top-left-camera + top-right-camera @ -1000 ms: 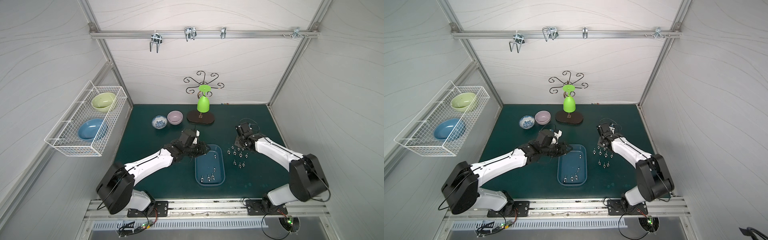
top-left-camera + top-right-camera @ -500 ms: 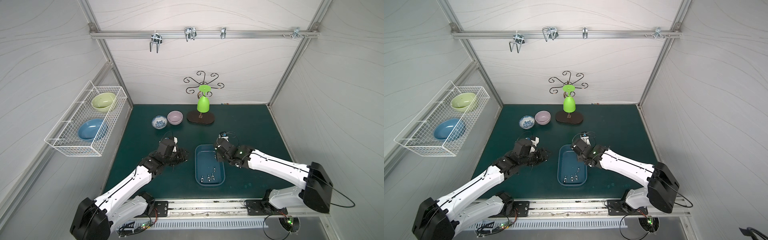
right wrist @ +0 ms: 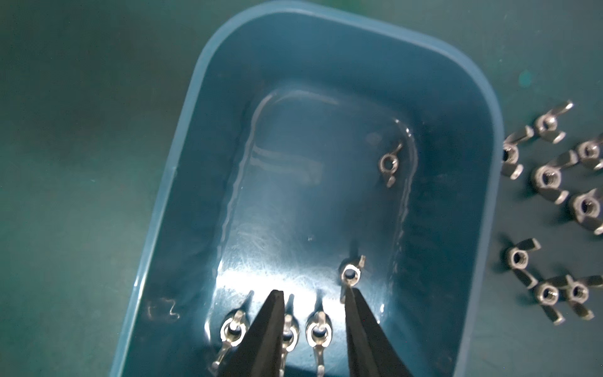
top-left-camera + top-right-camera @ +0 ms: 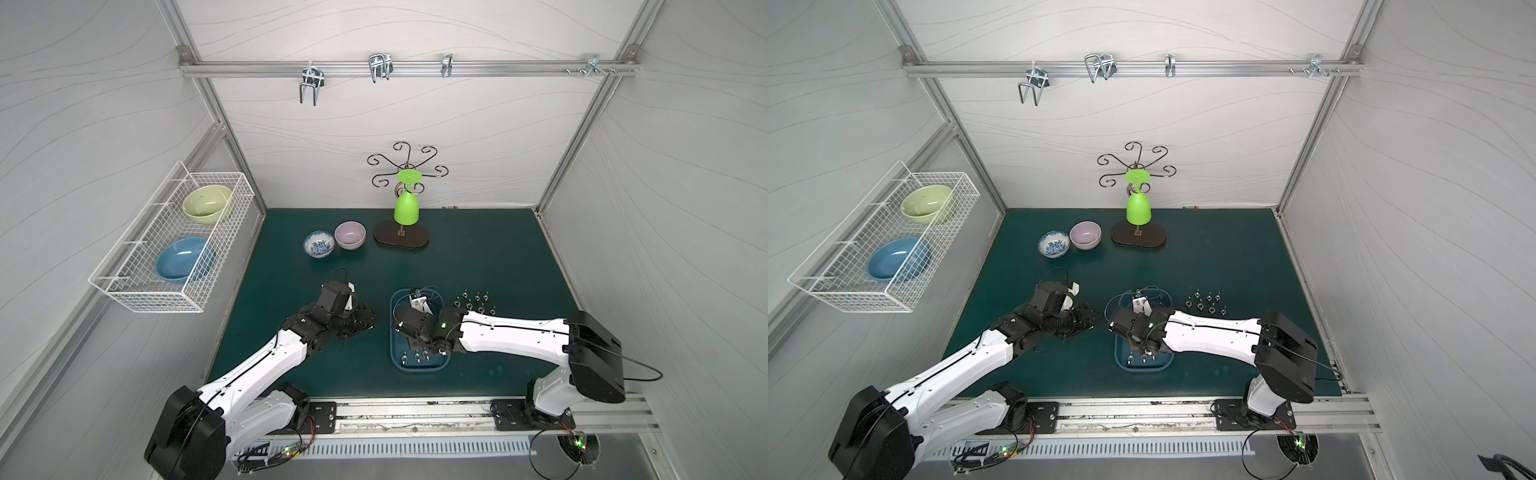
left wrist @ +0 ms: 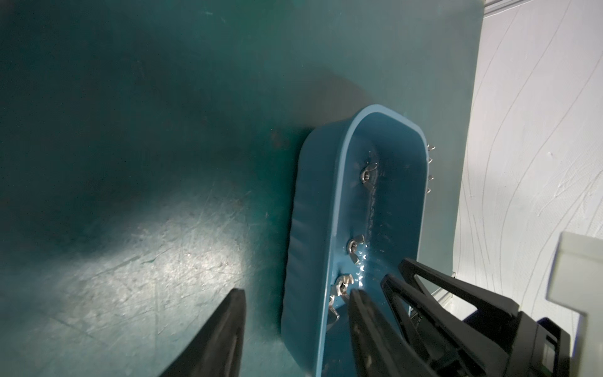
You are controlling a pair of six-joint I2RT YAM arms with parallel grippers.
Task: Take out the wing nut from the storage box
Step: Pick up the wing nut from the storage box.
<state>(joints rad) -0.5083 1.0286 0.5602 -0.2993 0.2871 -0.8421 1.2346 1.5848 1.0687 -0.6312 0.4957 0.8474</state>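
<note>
Showing a shallow blue plastic box [image 4: 419, 366] with rounded corners and a raised rim, set on a scuffed dark-green mat [image 4: 478, 249] at lower centre of the frame in both top views. The box's outer wall is faintly ribbed, and its glossy floor shows bright reflections.

Five small bright-metal wing nuts [image 3: 350, 272] lie inside, each a threaded ring with two flat wings. Three form a row at the box's lower end as a top view shows it. A fourth lies a little further in, and a fifth lies apart beside a long wall.

The right gripper [image 3: 314, 291], two slim black tapering fingers, points down into the box with its jaws partly apart, holding nothing. One nut of the row lies in the gap between the fingers, and a neighbour is half hidden behind one finger. The fourth nut sits just beyond the tip of the other finger. Whether the tips touch the floor cannot be told.

The left gripper [image 5: 297, 292], also black, stands just left of the box in both top views, jaws wide apart and empty. One of its fingers is over the mat, the other in front of the box's inside.

A cluster of duller grey loose nuts [image 4: 476, 301] lies on the mat just right of the box's upper end.
</note>
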